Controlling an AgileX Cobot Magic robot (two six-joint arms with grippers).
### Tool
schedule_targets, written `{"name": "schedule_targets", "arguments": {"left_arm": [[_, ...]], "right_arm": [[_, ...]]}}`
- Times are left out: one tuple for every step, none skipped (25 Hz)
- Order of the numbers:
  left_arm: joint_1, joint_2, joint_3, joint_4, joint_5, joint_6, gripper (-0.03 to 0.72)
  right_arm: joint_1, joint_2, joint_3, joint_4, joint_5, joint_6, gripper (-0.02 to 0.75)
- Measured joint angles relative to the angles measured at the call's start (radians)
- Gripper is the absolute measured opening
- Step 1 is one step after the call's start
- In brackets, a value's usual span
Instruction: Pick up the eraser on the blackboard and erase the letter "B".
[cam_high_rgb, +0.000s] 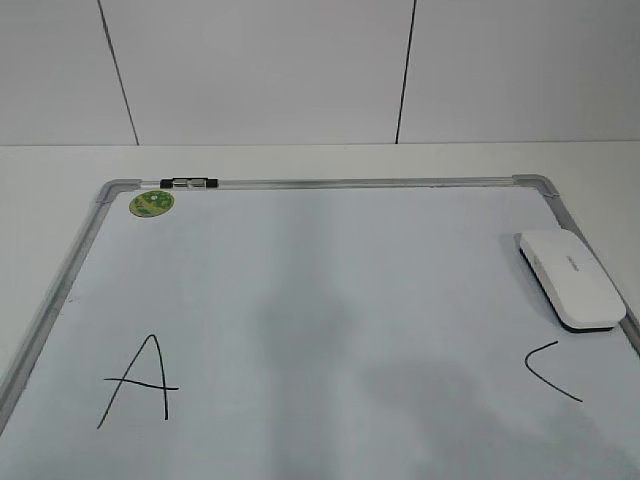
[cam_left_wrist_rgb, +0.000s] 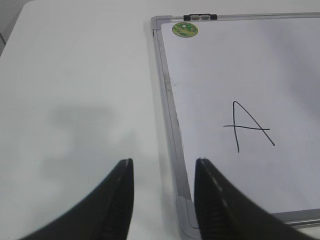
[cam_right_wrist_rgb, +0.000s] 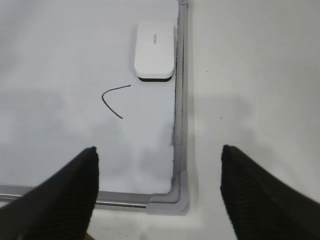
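Note:
The blackboard is a white board in a silver-grey frame, lying flat on a white table. The white eraser lies on the board at its right edge, above a black "C". A black "A" is at the lower left. No letter "B" shows in any view; the board between "A" and "C" is blank. My left gripper is open and empty over the board's near left corner. My right gripper is wide open and empty over the near right corner, well short of the eraser. Neither gripper shows in the exterior view.
A small black-and-clear clip is on the board's far frame, with a round green sticker just below it. White table extends on both sides of the board. A white panelled wall stands behind.

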Motion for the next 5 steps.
{"name": "schedule_targets", "arguments": {"left_arm": [[0.0, 0.0, 0.0, 0.0, 0.0, 0.0, 0.308], [0.0, 0.0, 0.0, 0.0, -0.002, 0.0, 0.308], [0.0, 0.0, 0.0, 0.0, -0.002, 0.0, 0.308], [0.0, 0.0, 0.0, 0.0, -0.002, 0.0, 0.308], [0.0, 0.0, 0.0, 0.0, -0.002, 0.0, 0.308]], "right_arm": [[0.0, 0.0, 0.0, 0.0, 0.0, 0.0, 0.585], [0.0, 0.0, 0.0, 0.0, 0.0, 0.0, 0.585], [0.0, 0.0, 0.0, 0.0, 0.0, 0.0, 0.585], [0.0, 0.0, 0.0, 0.0, 0.0, 0.0, 0.585], [0.0, 0.0, 0.0, 0.0, 0.0, 0.0, 0.585]]}}
